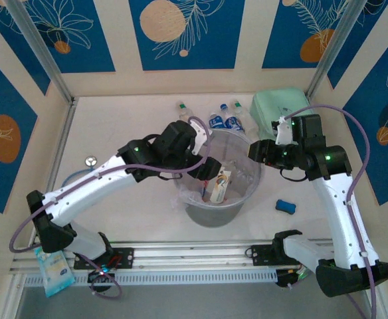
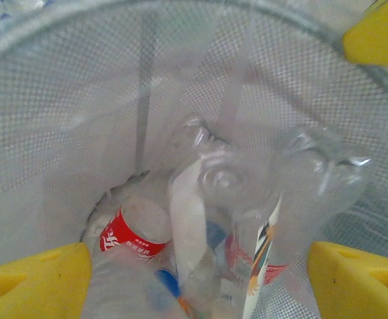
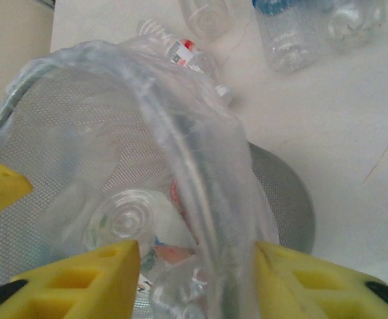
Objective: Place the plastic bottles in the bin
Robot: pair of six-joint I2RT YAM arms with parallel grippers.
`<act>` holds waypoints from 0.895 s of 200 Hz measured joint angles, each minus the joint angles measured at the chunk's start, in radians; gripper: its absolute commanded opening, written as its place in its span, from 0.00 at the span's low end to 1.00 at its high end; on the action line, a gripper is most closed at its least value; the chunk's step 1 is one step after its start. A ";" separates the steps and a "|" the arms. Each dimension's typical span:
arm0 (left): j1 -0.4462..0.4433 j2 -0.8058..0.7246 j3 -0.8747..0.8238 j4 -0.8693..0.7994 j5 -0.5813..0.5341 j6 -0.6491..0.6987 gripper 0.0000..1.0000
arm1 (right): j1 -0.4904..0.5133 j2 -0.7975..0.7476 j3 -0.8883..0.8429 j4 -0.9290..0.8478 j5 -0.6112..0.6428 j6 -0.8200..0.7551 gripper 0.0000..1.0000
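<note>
**Several plastic bottles [image 1: 215, 119] outside the bin [image 1: 210, 214], more inside**

Overhead, the bin sits at frame centre, and the outside bottles are on the worktop [image 1: 127, 126] just above it. Others lie in the bin's bottom, one of them red-labelled. The left gripper [image 2: 194, 266] hangs over the bin's mouth, jaws wide and holding nothing. The right gripper [image 3: 197, 266] straddles the rim, jaws apart around the bag [image 3: 200, 153].

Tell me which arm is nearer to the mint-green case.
Right. The right arm has its wrist just in front of the mint-green case, at the right rim of the bin. The left arm reaches over the bin from the left, farther from the case.
</note>
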 measured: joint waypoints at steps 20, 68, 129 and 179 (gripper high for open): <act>0.000 -0.009 0.021 -0.003 -0.011 0.018 0.85 | -0.005 0.000 0.022 -0.008 0.000 -0.011 0.61; 0.016 -0.073 0.023 -0.017 -0.069 0.052 0.87 | -0.011 -0.001 0.061 -0.085 0.003 -0.036 0.54; 0.246 -0.235 -0.034 -0.030 -0.061 0.055 0.89 | -0.010 -0.043 0.057 -0.240 0.014 -0.083 0.41; 0.512 -0.258 -0.201 0.015 0.030 0.013 0.87 | 0.056 -0.052 -0.031 -0.198 -0.069 -0.042 0.36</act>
